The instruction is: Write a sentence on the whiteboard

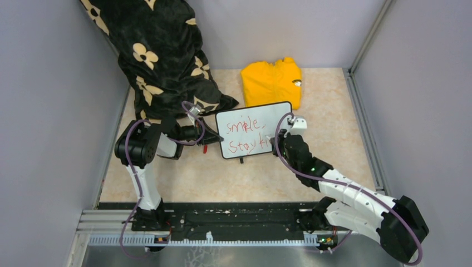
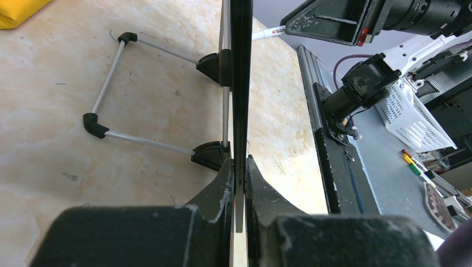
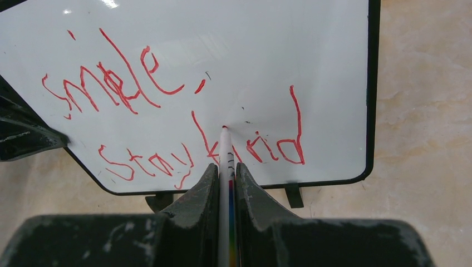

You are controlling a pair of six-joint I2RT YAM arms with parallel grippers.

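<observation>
On the left, the left claw (image 2: pixel 239 183) is pressed together on the left edge of the whiteboard (image 1: pixel 253 119), pinching the black rim. Its wrist camera looks straight along the board, so the board shows only as a thin dark line. A wire stand (image 2: pixel 111 83) props the board up from behind on the tabletop (image 1: pixel 334 139).

The board sits in the middle of the tabletop between the two claws, with its long side running left to right and its white face turned toward the arms. A black flowered cloth (image 1: pixel 161 55) lies behind the left arm, and a yellow garment (image 1: pixel 271 80) lies just beyond the board's far edge.

The sentence (image 3: pixel 261 149) is in red on two lines and reads roughly "smile, stay kind", ending close to the right rim.

On the right, the right claw (image 3: pixel 225 172) is closed on a marker (image 3: pixel 225 150), which points straight ahead at the board's face. The tip seems to touch the lower line beside the "k".

This claw is the nearer one to the writing, and the board lies directly in front of it. The wording looks finished, so the next move is probably to draw the marker back along its own length, away from the face, while the left claw holds the board steady. Any sideways drift would smear the letters.
</observation>
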